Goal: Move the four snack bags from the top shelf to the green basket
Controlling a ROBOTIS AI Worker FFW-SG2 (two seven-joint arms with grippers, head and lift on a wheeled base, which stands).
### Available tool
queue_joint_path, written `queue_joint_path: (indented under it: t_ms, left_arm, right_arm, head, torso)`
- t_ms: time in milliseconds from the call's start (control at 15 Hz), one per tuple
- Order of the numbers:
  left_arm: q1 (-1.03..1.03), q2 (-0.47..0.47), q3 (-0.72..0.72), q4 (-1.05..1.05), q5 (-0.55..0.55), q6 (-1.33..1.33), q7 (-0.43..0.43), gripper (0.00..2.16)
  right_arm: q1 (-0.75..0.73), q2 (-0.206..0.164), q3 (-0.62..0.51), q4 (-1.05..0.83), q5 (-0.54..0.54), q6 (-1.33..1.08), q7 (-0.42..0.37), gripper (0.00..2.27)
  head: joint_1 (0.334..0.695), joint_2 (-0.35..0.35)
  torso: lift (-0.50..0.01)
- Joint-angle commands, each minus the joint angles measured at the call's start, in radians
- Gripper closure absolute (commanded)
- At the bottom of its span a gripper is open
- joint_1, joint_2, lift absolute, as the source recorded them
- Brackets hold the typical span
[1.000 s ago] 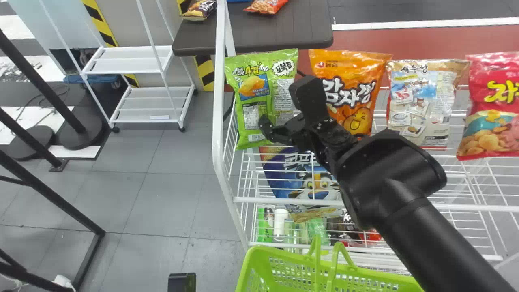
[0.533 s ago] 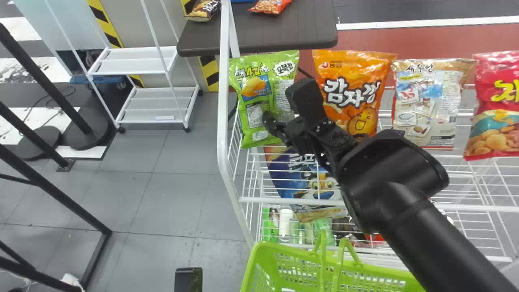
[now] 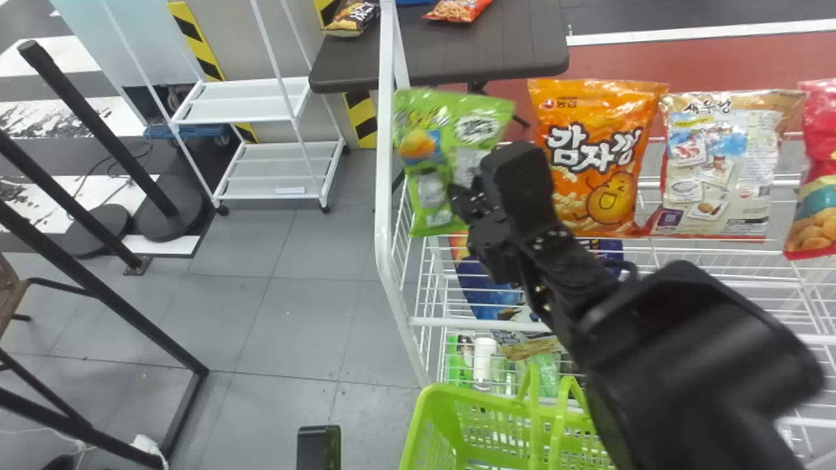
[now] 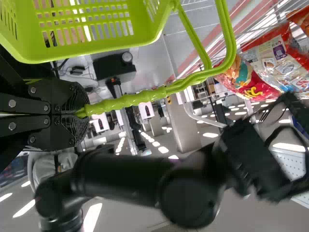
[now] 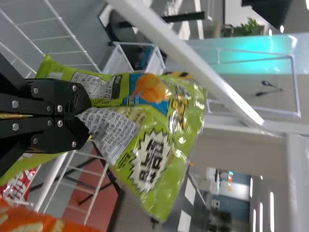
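with fingers closed, right gripper (image 3: 461, 194) is pinching the green bag (image 3: 434, 140); left gripper (image 4: 83, 111), closed also, is holding basket handle (image 4: 128, 102).

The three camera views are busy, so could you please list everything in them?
Rack: 1, white, beyond basket
Green bag: 1, green, rack's left end
Snack bags: 3, orange, beige, red, atop rack
Large bag: at least 1, blue, lower in rack
Small items: several, mixed, below that
Basket: 1, green, at front
Table: 1, dark, behind rack
Packets: 2, dark, orange, on table
Cart: 1, white, left background
Posts: several, black, left
Left gripper: 1, black, gripping handle
Right gripper: 1, black, gripping green bag
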Motion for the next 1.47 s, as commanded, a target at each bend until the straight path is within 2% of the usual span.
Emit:
queue_joint_path:
  t_ms: [0, 133, 200, 333, 400, 533, 733, 933, 1000, 1267, 1400]
  left_arm:
    - [0.011, -0.011, 0.006, -0.032, -0.006, 0.001, 0.007, 1.22]
    - [0.012, -0.017, -0.001, -0.042, -0.010, 0.001, 0.013, 1.22]
    - [0.012, -0.021, -0.002, -0.043, -0.015, 0.001, 0.015, 1.22]
    - [0.014, -0.027, -0.004, -0.048, -0.023, 0.001, 0.016, 1.22]
    - [0.014, -0.031, -0.004, -0.052, -0.026, -0.002, 0.018, 1.22]
    - [0.014, -0.034, -0.002, -0.054, -0.027, -0.002, 0.019, 1.22]
    - [0.031, -0.040, 0.002, -0.054, -0.027, -0.008, 0.013, 1.22]
    - [0.052, -0.046, -0.002, -0.062, -0.029, -0.048, 0.015, 1.22]
    - [0.054, -0.047, -0.004, -0.062, -0.029, -0.054, 0.015, 1.22]
    - [0.072, -0.055, -0.014, -0.078, -0.040, -0.067, 0.018, 1.22]
    - [0.088, -0.058, -0.024, -0.095, -0.052, -0.070, 0.018, 1.22]
  right_arm:
    - [0.136, -0.091, -0.081, -0.254, -0.033, 0.132, -0.022, 2.25]
    - [0.250, -0.176, -0.154, -0.423, -0.036, 0.221, -0.042, 2.25]
    - [0.323, -0.205, -0.197, -0.495, -0.038, 0.252, -0.048, 2.25]
    - [0.488, -0.232, -0.298, -0.611, -0.082, 0.258, -0.048, 2.25]
    - [0.572, -0.242, -0.346, -0.670, -0.105, 0.276, -0.047, 2.25]
    - [0.710, -0.251, -0.412, -0.763, -0.110, 0.325, -0.045, 2.25]
    - [0.765, -0.277, -0.449, -0.842, -0.142, 0.577, -0.044, 2.25]
    - [0.777, -0.292, -0.449, -0.886, -0.227, 0.807, -0.027, 2.24]
    - [0.777, -0.289, -0.449, -0.886, -0.257, 0.825, 0.007, 2.24]
    - [0.791, -0.271, -0.446, -0.868, -0.359, 0.847, 0.048, 2.24]
    - [0.785, -0.269, -0.430, -0.839, -0.360, 0.813, 0.048, 2.24]
  head:
    - [0.695, 0.189]
    - [0.695, 0.088]
    - [0.695, 0.045]
    - [0.695, -0.059]
    - [0.695, -0.145]
    - [0.695, -0.221]
    - [0.695, -0.335]
    - [0.695, -0.350]
    - [0.695, -0.350]
    - [0.695, -0.350]
    - [0.695, -0.350]
  torso:
    - [0.000]
    - [0.000]
    - [0.000]
    - [0.000]
    - [0.000]
    - [0.000]
    - [0.000]
    - [0.000]
    - [0.000]
    - [0.000]
    - [0.000]
